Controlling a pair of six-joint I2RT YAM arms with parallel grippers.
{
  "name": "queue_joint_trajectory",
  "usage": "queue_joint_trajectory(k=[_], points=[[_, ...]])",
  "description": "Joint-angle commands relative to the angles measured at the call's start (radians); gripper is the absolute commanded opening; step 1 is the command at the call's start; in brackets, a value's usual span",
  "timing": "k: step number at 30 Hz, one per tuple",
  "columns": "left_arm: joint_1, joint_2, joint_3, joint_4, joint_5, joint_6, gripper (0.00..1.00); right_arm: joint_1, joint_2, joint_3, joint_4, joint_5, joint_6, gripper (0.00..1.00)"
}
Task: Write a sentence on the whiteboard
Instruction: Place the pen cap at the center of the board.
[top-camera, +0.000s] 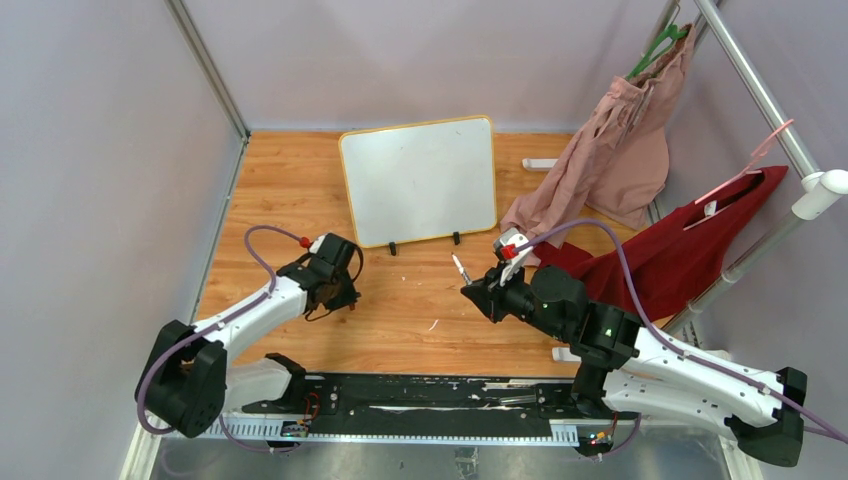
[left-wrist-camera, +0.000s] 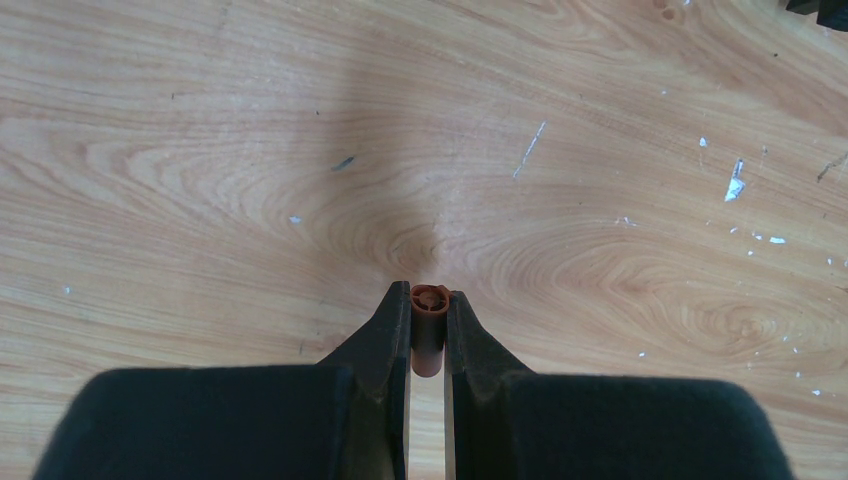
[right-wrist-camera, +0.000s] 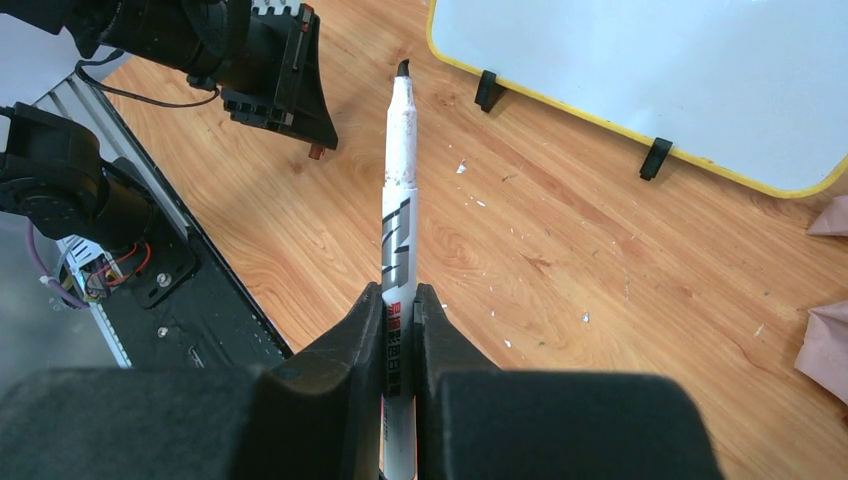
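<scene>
The whiteboard (top-camera: 420, 180) with a yellow frame stands on two black feet at the back middle; it also shows in the right wrist view (right-wrist-camera: 680, 70). Its face is blank; no sentence shows on it. My right gripper (right-wrist-camera: 400, 300) is shut on a white marker (right-wrist-camera: 398, 200), uncapped, its dark tip pointing toward the board's lower edge. In the top view the marker (top-camera: 460, 268) sits in front of the board, apart from it. My left gripper (left-wrist-camera: 428, 300) is shut on the brown marker cap (left-wrist-camera: 429, 335) just above the table, left of the board (top-camera: 335, 285).
Pink cloth (top-camera: 610, 160) and red cloth (top-camera: 680, 250) hang on a rack at the right, the pink one near the board's right edge. A black rail (top-camera: 420, 400) runs along the near edge. Small white flecks dot the wooden table (top-camera: 420, 310).
</scene>
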Motion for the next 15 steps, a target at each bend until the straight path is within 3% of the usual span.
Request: queue_joint_trajectory(k=[1,15], points=[[-0.007,0.032,0.011,0.049,-0.022,0.006,0.10,-0.006,-0.002,-0.003,-0.006,0.024,-0.015,0.00],[-0.009,0.094,-0.025,0.121,0.008,0.009,0.27,-0.005,0.005,0.002,-0.007,0.028,-0.019,0.00]])
